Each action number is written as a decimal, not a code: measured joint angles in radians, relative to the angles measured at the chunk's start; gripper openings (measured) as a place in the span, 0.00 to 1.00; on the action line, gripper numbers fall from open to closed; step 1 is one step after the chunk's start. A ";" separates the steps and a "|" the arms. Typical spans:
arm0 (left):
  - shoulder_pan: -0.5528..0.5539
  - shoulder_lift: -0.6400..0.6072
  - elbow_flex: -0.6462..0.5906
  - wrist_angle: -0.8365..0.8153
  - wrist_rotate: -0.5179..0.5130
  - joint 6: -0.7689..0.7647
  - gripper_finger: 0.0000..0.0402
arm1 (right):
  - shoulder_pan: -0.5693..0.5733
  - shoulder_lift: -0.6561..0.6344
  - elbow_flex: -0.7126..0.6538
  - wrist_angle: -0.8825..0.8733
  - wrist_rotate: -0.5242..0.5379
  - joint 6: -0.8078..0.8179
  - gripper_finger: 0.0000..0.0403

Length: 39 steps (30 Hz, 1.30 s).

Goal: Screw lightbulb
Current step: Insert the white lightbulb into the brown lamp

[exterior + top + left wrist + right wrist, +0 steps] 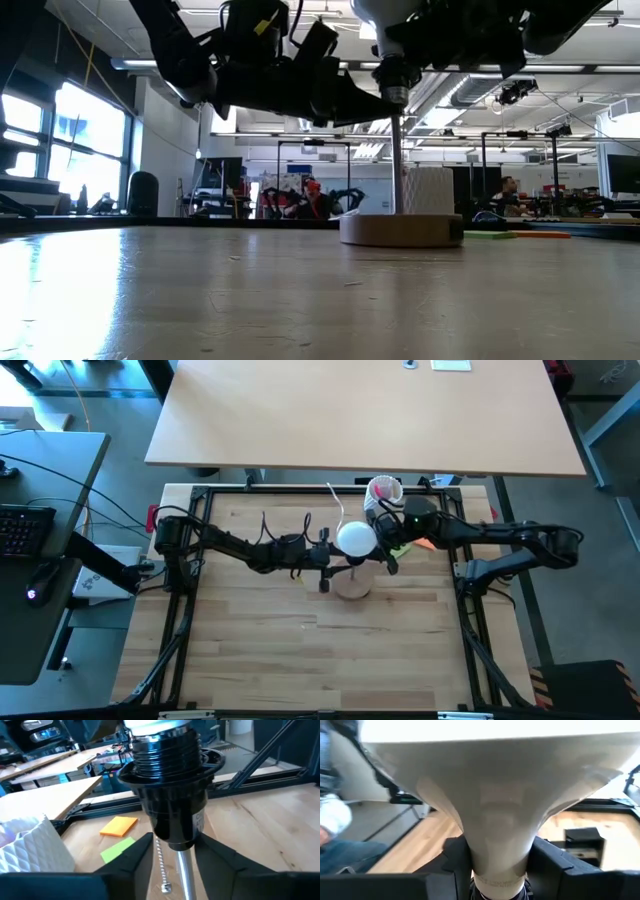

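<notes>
A lamp stand with a round wooden base [352, 584] rests on the table; a metal rod [397, 160] carries its black threaded socket [170, 795]. The white lightbulb [355, 538] stands upright in the top of the socket, globe up. My left gripper [172, 842] comes in from the table's left and is closed on the socket. My right gripper [497, 851] comes in from the right and is closed on the bulb. A bead chain [161, 865] hangs beside the rod. My left gripper pinches the socket's narrow lower end [172, 832] between its two fingers [135, 855], just above the rod. The fingers come in about level from the table's left. The socket stays upright on its rod. My right gripper pinches the bulb's tapered neck [497, 845] between its two fingers [547, 862], just above the base. The fingers come in about level from the table's right. The bulb stands upright, its base down in the socket.
A white perforated cup [384, 490] stands behind the lamp at the table's far edge. Orange [119, 826] and green [117, 849] paper notes lie beside the stand. A second, pale tabletop [360, 410] lies beyond the far edge. The near half of the wooden table [320, 650] is bare.
</notes>
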State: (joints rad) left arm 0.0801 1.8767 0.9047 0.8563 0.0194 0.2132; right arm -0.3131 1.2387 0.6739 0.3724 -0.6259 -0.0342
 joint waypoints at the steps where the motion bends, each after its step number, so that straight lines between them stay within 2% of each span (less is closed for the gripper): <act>1: -0.003 0.000 0.000 -0.002 -0.008 0.003 0.31 | 0.010 -0.010 0.000 -0.019 0.037 -0.004 0.35; 6: -0.016 0.000 0.000 -0.010 -0.082 0.023 0.26 | 0.075 -0.068 0.000 -0.105 0.254 -0.011 0.35; 17: -0.087 -0.002 0.000 0.011 -0.328 0.124 0.25 | 0.318 -0.084 0.002 -0.163 0.934 0.072 0.35; 20: -0.105 -0.002 0.000 0.020 -0.373 0.149 0.25 | 0.354 -0.084 0.002 -0.167 1.068 0.154 0.35; 25: -0.117 -0.002 0.000 0.019 -0.390 0.156 0.25 | 0.394 -0.054 0.002 -0.159 1.235 0.255 0.35; 28: -0.123 -0.002 0.000 0.005 -0.421 0.157 0.25 | 0.396 -0.040 0.003 -0.152 1.243 0.260 0.35; 30: -0.121 -0.002 0.000 -0.018 -0.393 0.139 0.25 | 0.395 -0.040 0.002 -0.145 1.227 0.254 0.35; 34: -0.062 -0.002 0.000 -0.066 -0.194 0.025 0.27 | 0.393 -0.038 -0.001 -0.117 1.208 0.222 0.35; 39: 0.055 -0.002 0.000 -0.045 0.035 -0.091 0.37 | 0.373 -0.038 -0.001 -0.112 1.134 0.209 0.35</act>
State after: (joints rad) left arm 0.1353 1.8744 0.9047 0.8109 0.0544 0.1222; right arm 0.0595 1.2003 0.6731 0.2604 0.5080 0.1744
